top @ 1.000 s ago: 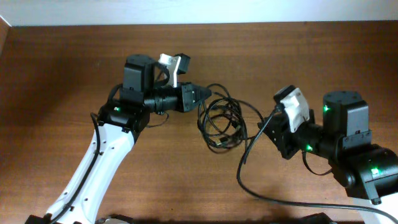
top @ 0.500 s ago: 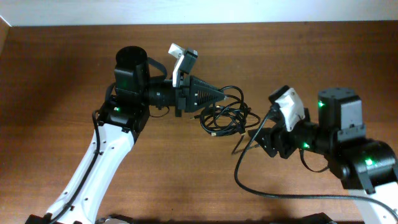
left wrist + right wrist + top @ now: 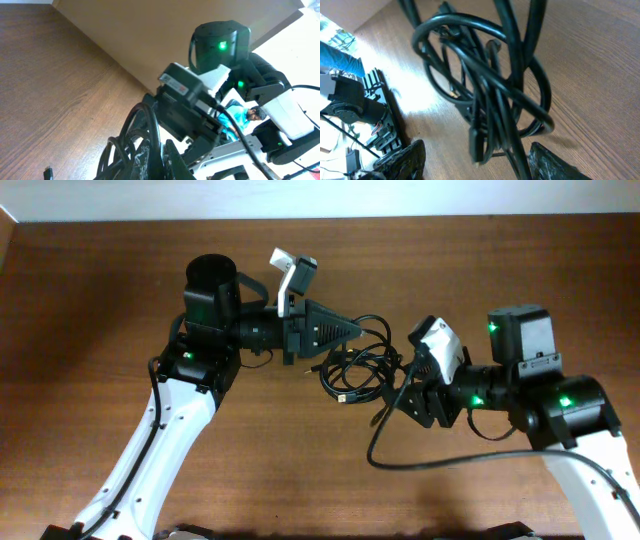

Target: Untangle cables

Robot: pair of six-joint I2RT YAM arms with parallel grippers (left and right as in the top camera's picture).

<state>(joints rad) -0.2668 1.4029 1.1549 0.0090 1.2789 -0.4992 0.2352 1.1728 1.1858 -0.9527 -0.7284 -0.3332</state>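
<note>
Moved since a second back: right gripper (image 3: 477,156) carried leftward and a little farther off, up to the tangle; left gripper (image 3: 352,330) pushed rightward with its wrist rolled over; cables (image 3: 365,372) still in a tangled clump.

Item 1. Cables: one bundle, number of separate cords not countable. Thin, black, round in section, smooth and slightly glossy, wound in overlapping loops. One small plug (image 3: 345,395) with a pale tip at the near-left edge. Located mid-table, between the two grippers, just right of the left fingertips.

Item 2. Grippers: two.
- Left: black, tapering to a point, aimed rightward. Jaws together, pinched on a strand at the far-left edge of the bundle.
- Right: two dark blunt fingers (image 3: 405,157), set well apart, open toward the bundle. One strand hanging down between them, nothing clamped.

Item 3. Arms: two. Black joints with green lights. White shell on the left arm (image 3: 160,440).

Item 4. Table (image 3: 90,300): one. Brown wood-grain top, flat, matte.
</note>
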